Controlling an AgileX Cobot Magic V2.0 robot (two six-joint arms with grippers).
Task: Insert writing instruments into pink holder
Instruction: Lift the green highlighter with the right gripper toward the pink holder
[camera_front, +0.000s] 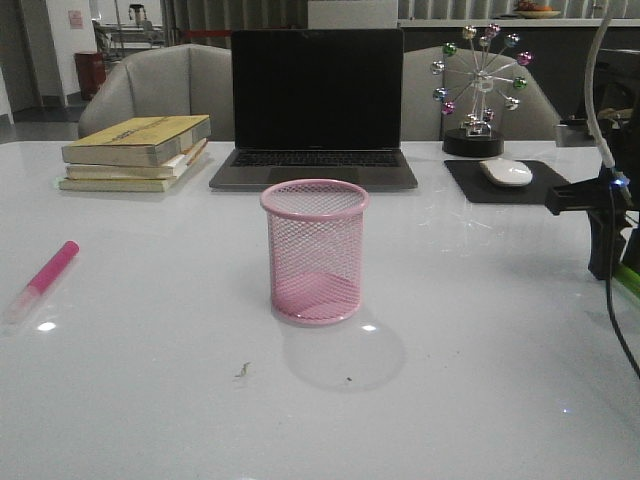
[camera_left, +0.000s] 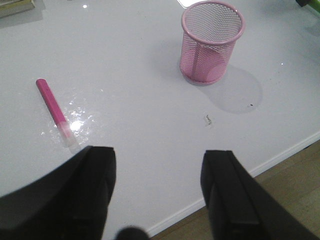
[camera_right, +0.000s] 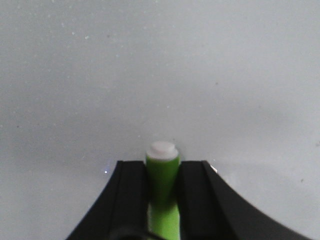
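Right gripper (camera_right: 162, 200) clamped on green marker (camera_right: 162, 175); pink marker (camera_front: 42, 279) not yet picked.

Pinched between both black fingers (camera_right: 130, 200) near one end, whitish end poking forward past the tips, long axis in line with the fingers, presumably so the barrel can later be tipped upright over the cup. Held close to the table (camera_front: 480, 380) at the far right, well apart from the holder (camera_front: 314, 250). Left gripper (camera_left: 157, 195) spread wide and gripping nothing, hanging above the near table edge. Lying flat on the left side, well apart from the holder: pink marker, long axis diagonal, pink end away from the robot, clear end toward the front edge. Upright mid-table, mouth open and nothing inside: holder, reachable by either arm.
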